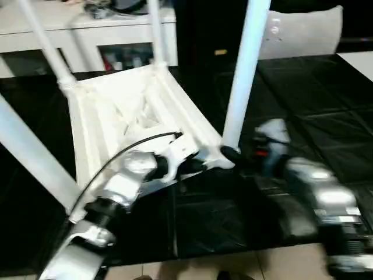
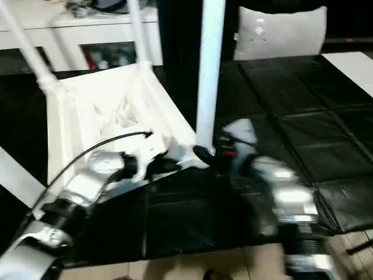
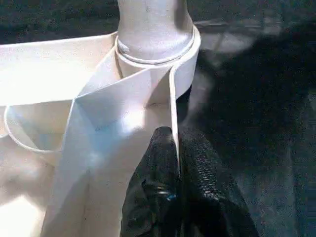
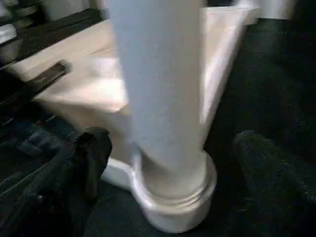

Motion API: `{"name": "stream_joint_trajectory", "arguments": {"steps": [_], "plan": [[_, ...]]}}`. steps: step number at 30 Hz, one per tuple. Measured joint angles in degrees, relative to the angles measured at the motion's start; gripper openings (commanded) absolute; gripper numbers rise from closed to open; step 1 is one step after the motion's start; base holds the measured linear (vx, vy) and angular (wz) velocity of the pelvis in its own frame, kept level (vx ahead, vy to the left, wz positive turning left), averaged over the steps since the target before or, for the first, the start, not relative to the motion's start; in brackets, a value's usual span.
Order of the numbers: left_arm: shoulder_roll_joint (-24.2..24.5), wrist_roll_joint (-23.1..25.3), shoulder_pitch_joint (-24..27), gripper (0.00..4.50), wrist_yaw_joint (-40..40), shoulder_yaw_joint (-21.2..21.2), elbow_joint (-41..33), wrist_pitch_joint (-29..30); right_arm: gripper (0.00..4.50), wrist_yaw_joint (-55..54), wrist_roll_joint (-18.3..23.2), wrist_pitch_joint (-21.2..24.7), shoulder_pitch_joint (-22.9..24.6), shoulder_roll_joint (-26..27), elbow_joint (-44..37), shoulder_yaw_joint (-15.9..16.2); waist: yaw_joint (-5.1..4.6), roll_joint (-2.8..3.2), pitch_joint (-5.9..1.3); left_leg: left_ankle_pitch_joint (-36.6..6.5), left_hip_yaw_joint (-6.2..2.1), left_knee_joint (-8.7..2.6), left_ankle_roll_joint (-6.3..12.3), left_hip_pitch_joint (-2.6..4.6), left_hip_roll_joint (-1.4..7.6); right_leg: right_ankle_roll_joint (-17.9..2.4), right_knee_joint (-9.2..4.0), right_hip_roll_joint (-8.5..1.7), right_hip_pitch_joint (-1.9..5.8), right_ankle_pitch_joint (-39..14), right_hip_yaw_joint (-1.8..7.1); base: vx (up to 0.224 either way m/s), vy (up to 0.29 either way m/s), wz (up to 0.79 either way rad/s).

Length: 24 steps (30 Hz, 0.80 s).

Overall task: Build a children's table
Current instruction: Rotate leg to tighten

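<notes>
Left gripper (image 3: 173,197) clamped on children's table (image 1: 134,116) rim; right gripper (image 4: 163,163) spread wide around leg (image 1: 245,76).

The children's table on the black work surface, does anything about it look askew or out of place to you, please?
Nothing looks damaged. The children's table lies upside down with legs pointing up. The near-corner leg sits in its round socket. The left gripper pinches the rim.

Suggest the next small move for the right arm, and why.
Probably draw the right gripper back from the near leg. That leg stands upright in its corner socket of the upturned tabletop, the fingers stand apart on either side of it, and the left gripper is clamped on the rim beside it.
</notes>
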Motion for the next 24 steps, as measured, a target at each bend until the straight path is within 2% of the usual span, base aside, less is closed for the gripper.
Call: {"name": "stream_joint_trajectory", "arguments": {"steps": [5,7,8,10,14,16,19,20,24], "plan": [[3.84,-1.70,0.00,0.00,-9.24,-0.97,1.90,-5.63,4.47,13.68,2.01,-0.74,0.01,-7.54,0.25,3.19,1.13,-0.09,0.02,-0.01,0.19,0.18,-0.03,0.08,-0.02,0.05,0.12,0.04,0.00,0.02,0.39,0.000,0.000,0.00],[5.52,-2.48,-0.01,0.00,-12.79,-1.18,2.19,-7.06,4.47,17.57,2.04,-0.91,-0.33,-8.76,0.87,4.25,1.68,-0.12,0.01,-0.01,0.22,0.21,-0.05,0.08,-0.02,0.05,0.19,0.04,0.01,0.02,0.46,0.000,0.000,0.00],[6.21,-2.63,-0.11,0.00,-14.75,-1.49,2.19,-7.91,4.47,19.93,2.09,-0.92,-0.47,-9.21,1.01,5.19,2.26,-0.12,0.01,-0.02,0.26,0.25,-0.05,0.10,-0.01,0.05,0.24,0.04,0.01,0.02,0.53,0.000,0.000,0.00],[6.69,-2.65,-0.31,0.00,-17.24,-2.15,2.19,-9.04,4.20,23.13,2.18,-0.71,-1.04,-9.48,1.26,6.80,3.04,-0.18,0.02,-0.01,0.34,0.32,-0.05,0.11,0.00,0.05,0.30,0.00,0.00,0.02,0.59,0.000,0.000,0.00],[7.63,-2.63,-0.47,0.00,-21.48,-4.15,2.19,-11.26,3.92,27.46,2.41,-0.61,-2.16,-10.14,1.55,9.13,4.31,-0.36,0.00,0.00,0.58,0.37,-0.04,0.17,0.02,0.11,0.38,-0.02,0.00,-0.01,0.94,0.000,0.000,0.00],[7.81,-2.63,-0.56,0.00,-22.78,-4.63,2.19,-12.35,3.68,28.25,2.45,-0.93,-2.54,-9.98,2.12,10.01,4.55,-0.47,-0.03,0.00,0.63,0.37,-0.04,0.16,0.01,0.17,0.43,-0.02,0.00,-0.04,1.06,0.000,0.000,0.00],[8.17,-2.64,-0.60,0.00,-24.38,-4.92,2.19,-13.30,3.60,28.54,2.16,-2.40,-2.76,-9.09,4.09,10.11,4.60,-0.48,-0.03,0.00,0.69,0.36,-0.04,0.13,0.01,0.20,0.46,-0.02,0.00,-0.06,1.15,0.000,0.000,0.00],[8.20,-2.64,-0.60,0.00,-24.83,-4.92,2.18,-13.48,3.32,28.72,2.07,-2.41,-2.76,-8.88,4.34,10.28,4.58,-0.48,-0.03,0.00,0.69,0.36,-0.04,0.11,0.02,0.22,0.48,-0.02,0.00,-0.07,1.15,0.000,0.000,0.00],[8.13,-2.65,-0.61,0.00,-25.46,-5.00,2.18,-13.63,3.01,29.75,2.10,-2.16,-2.93,-8.74,4.77,10.75,4.49,-0.49,-0.02,0.00,0.71,0.36,-0.04,0.10,0.02,0.23,0.51,-0.01,-0.01,-0.08,1.16,0.000,0.000,0.00]]}}
